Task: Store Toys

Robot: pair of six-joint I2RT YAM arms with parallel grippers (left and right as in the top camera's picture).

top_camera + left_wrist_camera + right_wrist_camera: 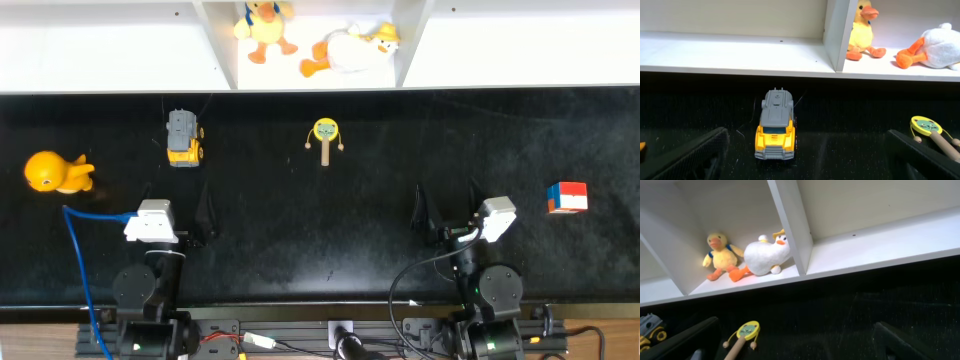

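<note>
Top view sets both arms at the near edge of the black desk (pixel 300 250). The left pincer (pixel 177 208) and the right pincer (pixel 446 208) each stand spread wide, with nothing between their fingers. Beyond them four toys lie loose on the desk, one of each kind. A yellow rubber duck (pixel 55 172) sits close to the left edge. A grey-and-yellow toy truck (pixel 183 137) stands farther back, straight ahead of the left pincer. A small rattle (pixel 325 138) on a stick lies about midway across, toward the far edge, and a coloured cube (pixel 567 198) sits near the right edge. Along the far edge runs the white shelf (pixel 110 70). Its middle compartment holds two plush toys: a yellow plush duck (pixel 264 28) sitting upright, and just beside it a white plush duck (pixel 350 48) lying on its side. By my reckoning the storing is about a third done, with two of six toys on the shelf, four still to go, and no grasp begun.
</note>
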